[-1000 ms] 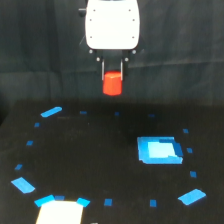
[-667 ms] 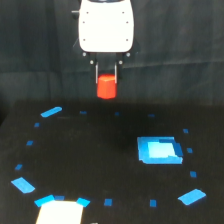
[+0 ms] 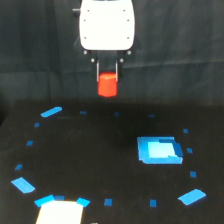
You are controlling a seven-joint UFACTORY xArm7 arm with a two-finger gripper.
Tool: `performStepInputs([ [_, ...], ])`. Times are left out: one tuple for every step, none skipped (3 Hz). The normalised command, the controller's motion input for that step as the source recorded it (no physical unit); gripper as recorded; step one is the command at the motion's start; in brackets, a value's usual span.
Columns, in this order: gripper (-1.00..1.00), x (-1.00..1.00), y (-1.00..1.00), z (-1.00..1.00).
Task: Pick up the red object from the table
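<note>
A short red-orange cylinder, the red object (image 3: 107,85), hangs in the air well above the black table (image 3: 100,155), near the top middle of the exterior view. My gripper (image 3: 107,80) is shut on it, a dark finger on each side of its upper part. The arm's white housing (image 3: 107,25) sits directly above the fingers. The lower half of the cylinder shows free below the fingertips.
A bright blue square patch (image 3: 159,150) lies on the table toward the exterior view's right. Small blue tape marks form a loose ring around the surface. A pale rectangular thing (image 3: 59,212) sits at the front edge on the left. A dark curtain hangs behind.
The gripper with the red object has shifted a little toward the exterior view's left and looks about the same size in the frame. The grip is unchanged.
</note>
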Motion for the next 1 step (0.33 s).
performStepInputs([
  [-0.87,0.06,0.13,0.75],
])
